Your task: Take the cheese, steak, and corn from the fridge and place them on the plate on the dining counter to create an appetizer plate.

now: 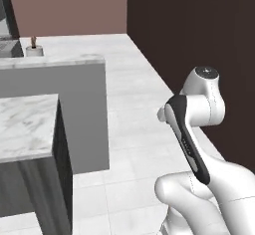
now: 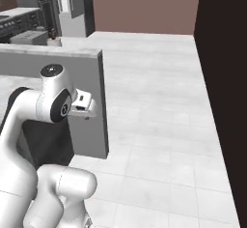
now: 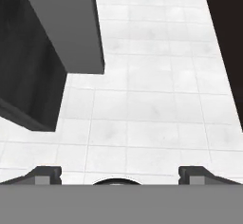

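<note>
Marble counter: the dining counter (image 1: pixel 25 124) stands at the left of the left base view, white grey-veined top over a dark grey base; a second grey counter (image 1: pixel 84 114) just behind it
Gripper: gripper (image 3: pixel 118 174) spread wide, holding nothing, above the pale tiled floor (image 3: pixel 147 99)
Wall: dark wall (image 2: pixel 224 77) along the right

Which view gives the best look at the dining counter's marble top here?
The left base view: the dining counter shows a broad patch of its white, grey-veined top at lower left, above the dark base. The right base view catches the grey end wall and little of the top; the hand view shows dark grey sides from above, no marble.
</note>
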